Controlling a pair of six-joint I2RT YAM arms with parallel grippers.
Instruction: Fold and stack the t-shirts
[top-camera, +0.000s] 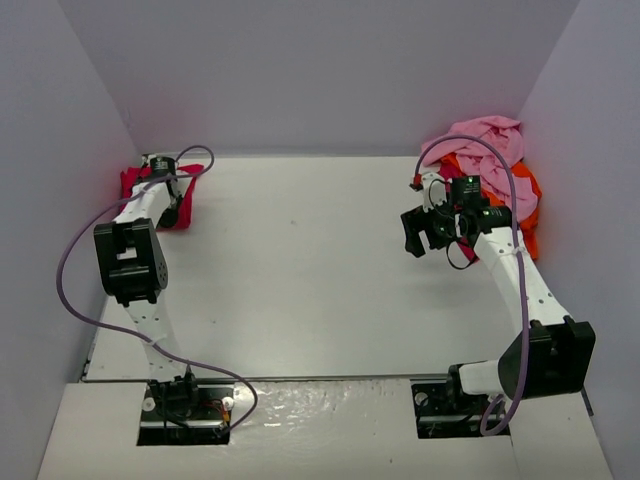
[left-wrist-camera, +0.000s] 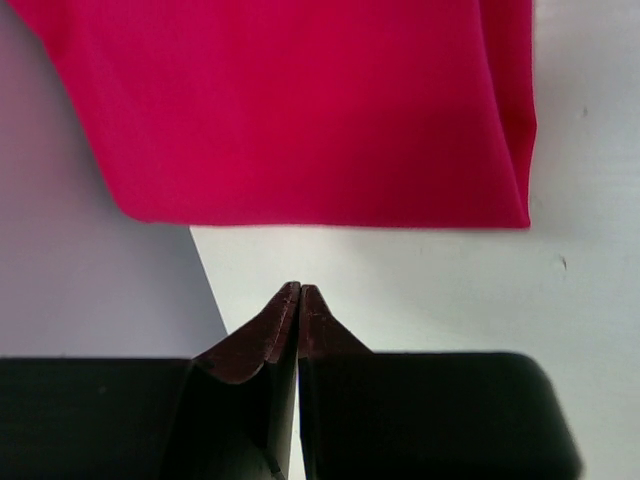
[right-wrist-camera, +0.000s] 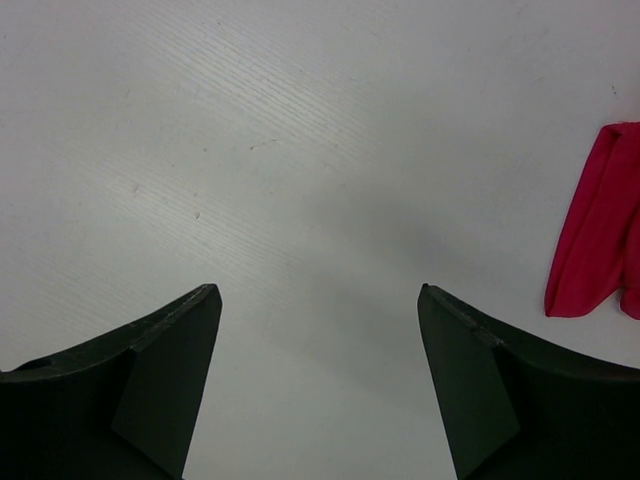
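Observation:
A folded crimson-red t-shirt (top-camera: 140, 183) lies in the far left corner by the wall. It fills the top of the left wrist view (left-wrist-camera: 320, 110). My left gripper (top-camera: 172, 210) hovers at the shirt's near edge. Its fingertips (left-wrist-camera: 300, 287) are pressed together with nothing between them, a little short of the cloth. My right gripper (top-camera: 425, 235) hangs open and empty over the table at the right (right-wrist-camera: 318, 290). Behind it lies a heap with a light pink t-shirt (top-camera: 490, 135) on top and an orange one (top-camera: 522, 205) below. A strip of crimson cloth (right-wrist-camera: 600, 230) shows at the right wrist view's edge.
White walls close in the table (top-camera: 300, 270) on the left, back and right. The left wall (left-wrist-camera: 80, 290) stands close beside my left fingers. Purple cables (top-camera: 75, 250) loop off both arms. A red-and-dark cable plug on my right arm shows by the heap's left side.

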